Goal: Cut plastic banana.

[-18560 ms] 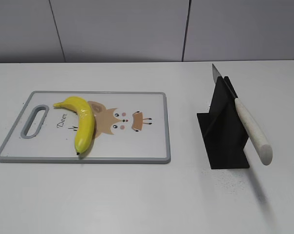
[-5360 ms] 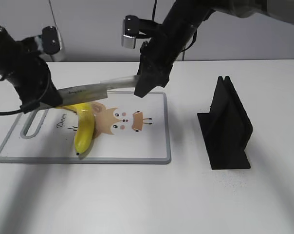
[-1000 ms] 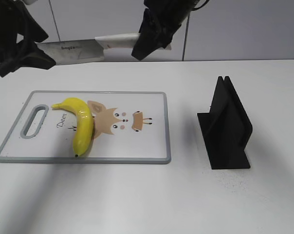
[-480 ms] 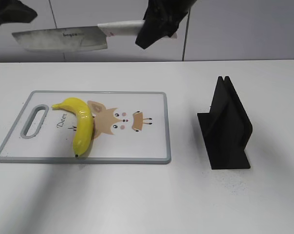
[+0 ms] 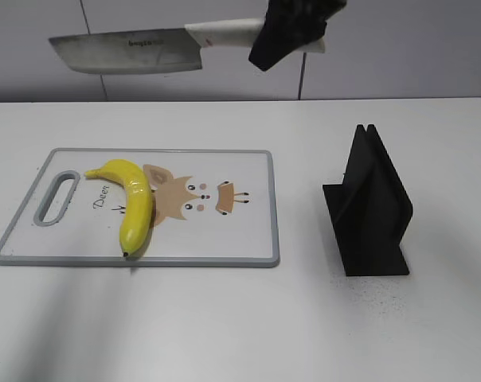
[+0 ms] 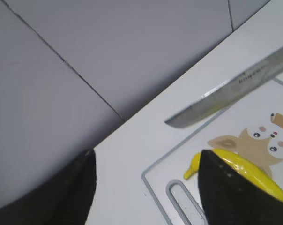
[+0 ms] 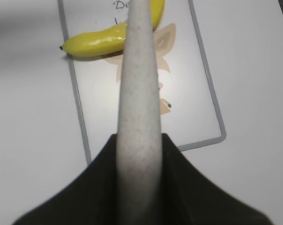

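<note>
The yellow plastic banana (image 5: 134,203) lies whole on the left half of the white cutting board (image 5: 224,239). It also shows in the left wrist view (image 6: 247,171) and the right wrist view (image 7: 106,38). My right gripper (image 5: 292,32) is shut on the pale handle of the knife (image 5: 129,52), holding it level high above the board, blade pointing left. The knife handle (image 7: 137,103) runs down the middle of the right wrist view. The blade (image 6: 226,91) crosses the left wrist view. My left gripper (image 6: 146,187) is open and empty, above the board's handle end, out of the exterior view.
A black knife stand (image 5: 369,207) stands on the white table to the right of the board. A grey panelled wall (image 5: 400,48) runs behind the table. The board has a handle slot (image 5: 56,197) at its left end.
My right gripper has carried the knife up and to the left. My left arm has left the exterior view at the upper left. The banana has not moved.
</note>
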`<action>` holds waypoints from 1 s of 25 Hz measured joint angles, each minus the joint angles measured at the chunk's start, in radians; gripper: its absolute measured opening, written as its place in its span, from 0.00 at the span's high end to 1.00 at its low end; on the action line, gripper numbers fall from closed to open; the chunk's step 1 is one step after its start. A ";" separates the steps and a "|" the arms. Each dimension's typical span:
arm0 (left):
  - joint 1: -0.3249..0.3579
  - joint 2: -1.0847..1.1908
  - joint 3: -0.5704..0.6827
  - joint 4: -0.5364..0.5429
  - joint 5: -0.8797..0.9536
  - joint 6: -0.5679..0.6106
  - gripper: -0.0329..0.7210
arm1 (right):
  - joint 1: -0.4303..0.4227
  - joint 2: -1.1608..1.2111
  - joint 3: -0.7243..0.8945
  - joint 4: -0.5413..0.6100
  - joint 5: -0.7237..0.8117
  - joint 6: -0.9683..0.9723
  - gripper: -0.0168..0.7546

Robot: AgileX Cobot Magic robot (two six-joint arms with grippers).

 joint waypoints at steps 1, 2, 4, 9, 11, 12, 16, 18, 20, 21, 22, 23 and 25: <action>0.000 -0.020 0.000 0.010 0.027 -0.034 0.09 | 0.000 -0.009 0.000 0.000 0.000 0.028 0.74; 0.000 -0.035 0.000 0.024 0.059 -0.066 0.10 | 0.000 -0.018 0.000 0.000 0.000 0.064 0.74; 0.000 -0.065 0.000 0.068 0.124 -0.154 0.11 | 0.000 -0.039 0.000 -0.005 0.000 0.132 0.74; 0.000 -0.106 0.001 0.233 0.280 -0.408 0.12 | 0.000 -0.081 0.000 -0.050 0.001 0.296 0.74; 0.000 -0.120 0.002 0.271 0.325 -0.493 0.13 | 0.000 -0.094 0.000 -0.069 0.001 0.348 0.74; 0.000 -0.128 0.002 0.281 0.345 -0.517 0.14 | 0.000 -0.101 0.000 -0.077 0.002 0.381 0.74; 0.000 -0.171 0.002 0.285 0.393 -0.560 0.15 | 0.000 -0.130 0.000 -0.095 0.003 0.495 0.74; 0.000 -0.199 0.007 0.284 0.411 -0.564 0.15 | 0.000 -0.141 0.001 -0.099 0.003 0.552 0.74; 0.000 -0.235 0.024 0.279 0.423 -0.567 0.16 | 0.000 -0.152 0.012 -0.100 0.002 0.589 0.74; 0.000 -0.259 0.040 0.277 0.426 -0.568 0.16 | 0.000 -0.156 0.018 -0.101 0.003 0.603 0.74; 0.000 -0.284 0.057 0.274 0.428 -0.568 0.17 | 0.000 -0.160 0.023 -0.101 0.003 0.616 0.74; 0.000 -0.312 0.080 0.271 0.429 -0.568 0.17 | 0.000 -0.166 0.031 -0.101 0.004 0.629 0.74; 0.000 -0.364 0.126 0.263 0.434 -0.568 0.17 | 0.000 -0.176 0.050 -0.102 0.004 0.648 0.74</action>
